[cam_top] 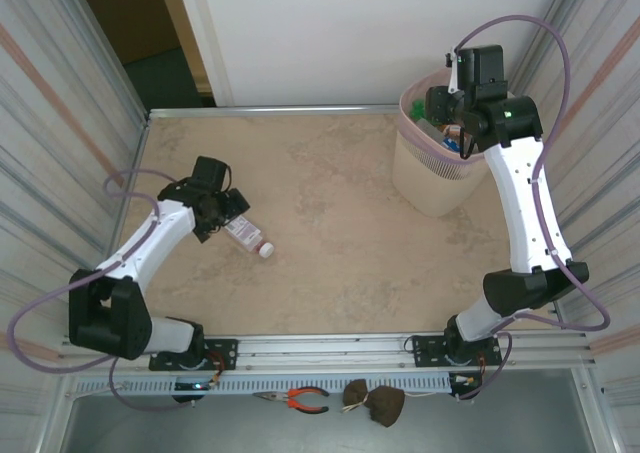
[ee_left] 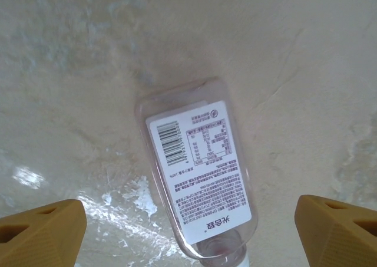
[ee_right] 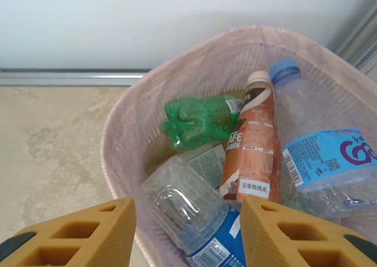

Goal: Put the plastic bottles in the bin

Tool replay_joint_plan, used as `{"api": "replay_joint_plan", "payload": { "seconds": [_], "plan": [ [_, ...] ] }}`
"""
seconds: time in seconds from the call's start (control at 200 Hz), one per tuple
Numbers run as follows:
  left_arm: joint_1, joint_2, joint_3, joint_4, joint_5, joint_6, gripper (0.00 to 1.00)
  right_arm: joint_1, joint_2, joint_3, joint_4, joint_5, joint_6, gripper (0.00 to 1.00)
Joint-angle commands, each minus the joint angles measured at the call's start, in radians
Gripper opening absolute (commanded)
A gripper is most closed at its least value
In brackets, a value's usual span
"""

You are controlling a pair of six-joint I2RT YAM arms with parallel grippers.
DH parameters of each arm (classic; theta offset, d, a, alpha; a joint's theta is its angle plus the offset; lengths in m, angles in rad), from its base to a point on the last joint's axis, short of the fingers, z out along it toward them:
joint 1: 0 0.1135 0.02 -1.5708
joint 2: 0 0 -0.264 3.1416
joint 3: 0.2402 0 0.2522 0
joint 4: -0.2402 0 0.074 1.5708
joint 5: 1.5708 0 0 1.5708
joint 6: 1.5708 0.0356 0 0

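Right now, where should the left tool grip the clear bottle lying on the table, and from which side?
Mid-body of the clear bottle, across its width, from straight above: it lies flat on the table, label up, and the open left tool straddles it.

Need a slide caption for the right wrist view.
Open right gripper over the pink bin, which holds several plastic bottles.

Left gripper (ee_left: 188, 228) low, jaws wide; right gripper (ee_right: 187, 227) high, jaws partly apart.
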Motion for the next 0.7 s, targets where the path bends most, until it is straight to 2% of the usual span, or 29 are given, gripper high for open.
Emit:
{"api": "replay_joint_plan", "payload": {
  "seconds": [0.0, 0.135, 0.331, 0.606, 0.696],
  "plan": [
    [-0.018, 0.029, -0.033, 0.043, 0.039, -0.118, 0.92, 0.004, -0.035, -0.007, 0.023, -0.021, 0.023, 0.50],
    [-0.035, 0.080, -0.045, 0.089, 0.077, -0.159, 0.91, 0.003, -0.041, -0.007, 0.022, -0.005, 0.012, 0.50],
    [-0.053, 0.177, -0.042, 0.103, 0.060, -0.165, 0.86, 0.001, -0.053, -0.010, 0.023, 0.002, 0.003, 0.50],
    [-0.051, 0.217, -0.057, 0.152, 0.041, -0.164, 0.76, -0.001, -0.069, -0.025, 0.028, 0.000, -0.004, 0.49],
    [-0.051, 0.237, -0.050, 0.161, 0.036, -0.158, 0.76, -0.001, -0.076, -0.032, 0.028, -0.001, -0.001, 0.49]
  ]
}}
